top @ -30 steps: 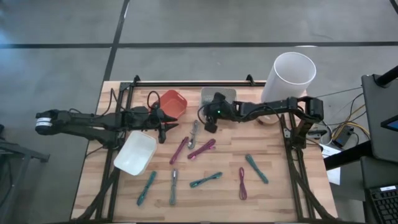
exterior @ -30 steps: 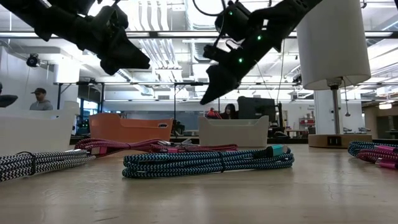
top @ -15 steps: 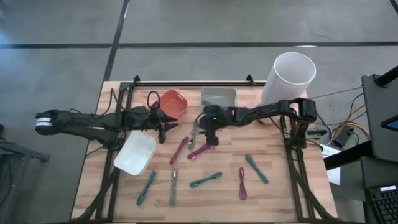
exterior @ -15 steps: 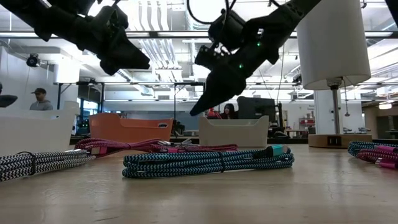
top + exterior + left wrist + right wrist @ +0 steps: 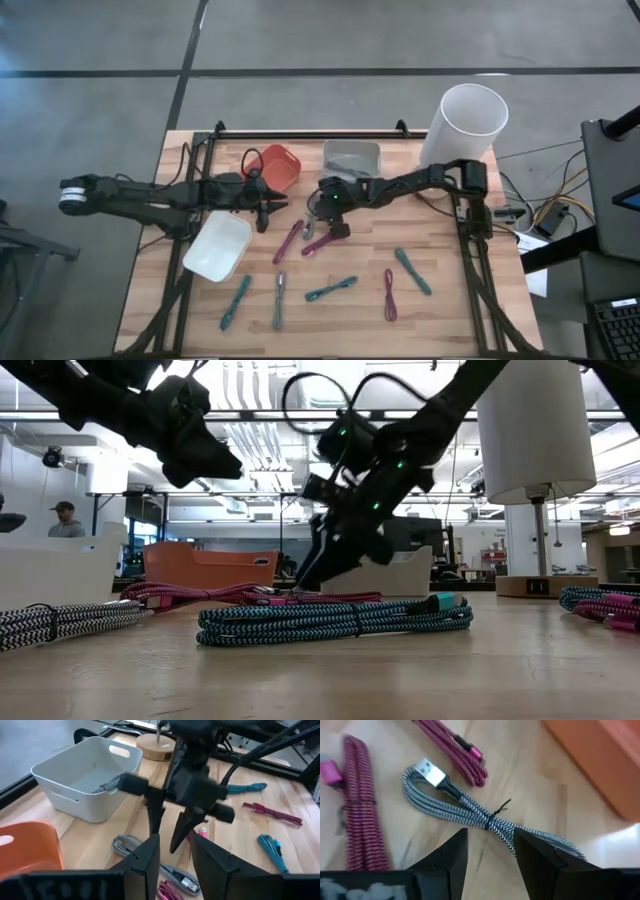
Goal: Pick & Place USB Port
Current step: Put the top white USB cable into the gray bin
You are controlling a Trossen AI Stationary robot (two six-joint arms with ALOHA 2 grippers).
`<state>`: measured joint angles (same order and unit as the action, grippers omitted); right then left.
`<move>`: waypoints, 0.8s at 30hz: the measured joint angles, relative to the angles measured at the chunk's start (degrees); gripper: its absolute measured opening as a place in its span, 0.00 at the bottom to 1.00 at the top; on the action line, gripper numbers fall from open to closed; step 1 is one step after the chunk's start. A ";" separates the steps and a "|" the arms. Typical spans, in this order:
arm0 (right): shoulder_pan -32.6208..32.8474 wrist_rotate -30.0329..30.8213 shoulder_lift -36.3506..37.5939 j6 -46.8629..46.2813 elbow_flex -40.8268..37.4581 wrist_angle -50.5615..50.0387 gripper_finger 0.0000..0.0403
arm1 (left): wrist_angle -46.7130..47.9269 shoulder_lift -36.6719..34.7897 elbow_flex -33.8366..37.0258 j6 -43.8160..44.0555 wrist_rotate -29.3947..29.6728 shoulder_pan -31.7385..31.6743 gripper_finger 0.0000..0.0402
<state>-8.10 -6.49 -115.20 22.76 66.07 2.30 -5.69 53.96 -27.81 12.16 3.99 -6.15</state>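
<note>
At table ctr, right gripper (image 5: 322, 212) hangs spread over black-white braided USB cable (image 5: 485, 817), nothing gripped; high view hides cable, left gripper (image 5: 268, 207) at 9 o'clock, parted, empty.

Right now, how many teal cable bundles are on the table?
3. The left teal cable lies near the front edge, the middle teal cable at front centre, and the right teal cable farther right. Others could be hidden; I can't tell.

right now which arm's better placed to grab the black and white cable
Right. The right gripper hangs open just over the black-and-white cable; the left gripper waits off to the side near the white bin.
</note>
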 joint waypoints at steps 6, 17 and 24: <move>0.02 2.63 -5.81 0.26 5.25 -0.45 0.37 | 0.23 0.28 0.00 0.02 0.02 0.00 0.29; 0.09 4.63 -7.17 1.39 11.68 -14.29 0.04 | 0.12 0.66 0.00 -0.03 0.09 0.00 0.29; 0.77 5.71 -2.93 -3.47 11.25 -20.42 0.02 | 0.19 0.81 0.00 -0.07 0.11 0.00 0.29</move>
<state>-7.33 -0.78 -118.13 19.30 77.32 -18.12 -5.50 54.76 -27.81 12.10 4.10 -6.15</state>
